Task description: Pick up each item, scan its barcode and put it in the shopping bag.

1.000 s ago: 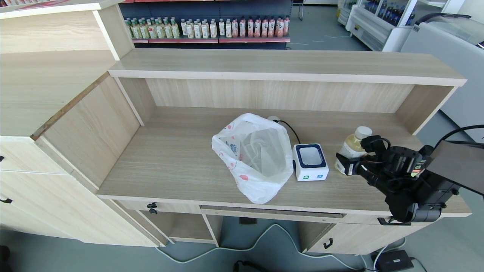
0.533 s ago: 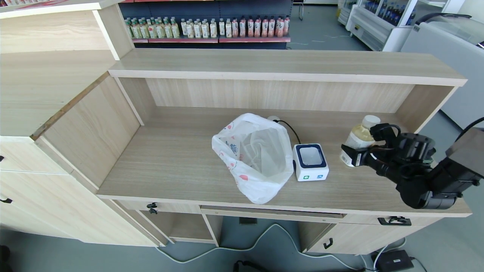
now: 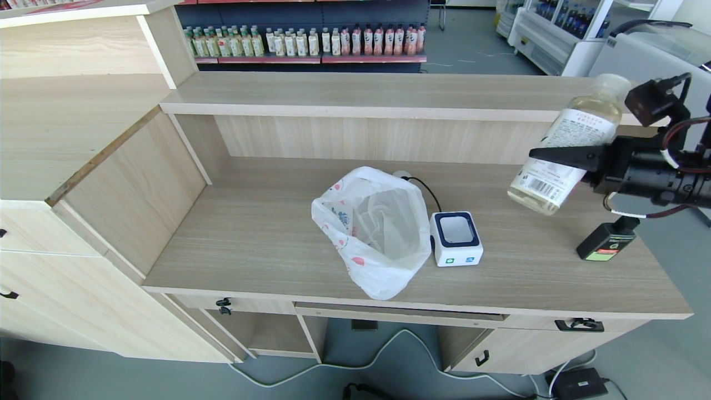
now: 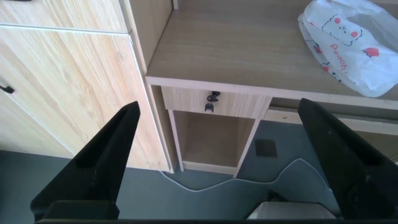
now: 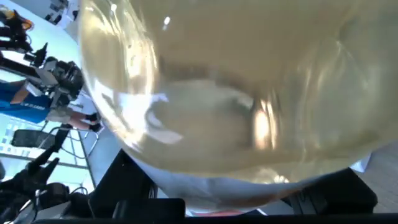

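Bright, even store light; shadows soft.
Edges of the counter bow toward the head view's borders; glare spots glint on the bottle, probably from ceiling lamps.

This is a small shop, seen from behind its checkout. A wooden counter carries a barcode scanner and an open shopping bag, while across the aisle shelves hold rows of bottled drinks and a glass-fronted display fridge stands at the far right.
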